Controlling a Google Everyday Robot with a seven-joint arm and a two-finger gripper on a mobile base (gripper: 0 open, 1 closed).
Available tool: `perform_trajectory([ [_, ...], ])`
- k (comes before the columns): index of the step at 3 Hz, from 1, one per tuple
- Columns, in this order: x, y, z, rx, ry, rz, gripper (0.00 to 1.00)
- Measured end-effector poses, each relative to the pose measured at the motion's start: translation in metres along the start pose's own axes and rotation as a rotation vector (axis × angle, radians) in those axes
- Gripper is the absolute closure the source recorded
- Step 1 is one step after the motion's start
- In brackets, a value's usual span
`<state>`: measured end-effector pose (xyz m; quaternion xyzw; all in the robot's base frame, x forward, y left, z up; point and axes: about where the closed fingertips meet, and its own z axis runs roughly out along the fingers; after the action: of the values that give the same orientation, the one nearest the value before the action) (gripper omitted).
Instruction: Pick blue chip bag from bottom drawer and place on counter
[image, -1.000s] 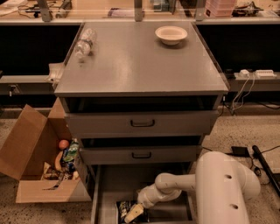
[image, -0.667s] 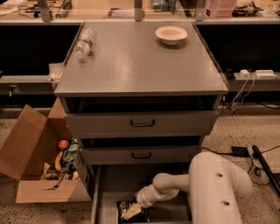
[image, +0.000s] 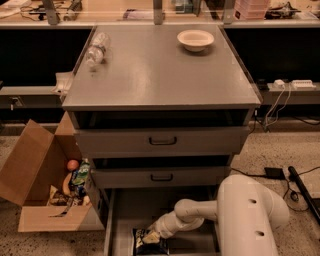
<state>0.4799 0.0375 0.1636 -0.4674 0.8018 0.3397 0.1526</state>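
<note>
The blue chip bag (image: 146, 243) lies on the floor of the open bottom drawer (image: 125, 215), near its front left, dark blue with pale markings. My gripper (image: 155, 234) reaches down into the drawer from the right on a white arm and sits right at the bag's upper right edge, touching or just above it. The wrist hides part of the bag. The counter (image: 160, 75) is the grey top of the cabinet above.
A cream bowl (image: 195, 39) and a lying plastic water bottle (image: 96, 49) rest on the counter. Two shut drawers with black handles sit above the open one. An open cardboard box (image: 35, 175) with snacks stands at left. Cables and a power strip (image: 292, 84) lie at right.
My arm has shifted slightly left, and the gripper has moved a little lower and left onto the bag. The bag lies in the same place.
</note>
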Motion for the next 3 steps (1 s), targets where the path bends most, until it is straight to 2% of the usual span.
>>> perform_trajectory([
  [1,-0.017,0.019,-0.023,-0.011,-0.098,-0.045,0.89],
  [2,-0.042,0.045,-0.091,0.002,-0.284,-0.135,1.00],
  [3,-0.056,0.062,-0.177,0.067,-0.423,-0.215,1.00],
])
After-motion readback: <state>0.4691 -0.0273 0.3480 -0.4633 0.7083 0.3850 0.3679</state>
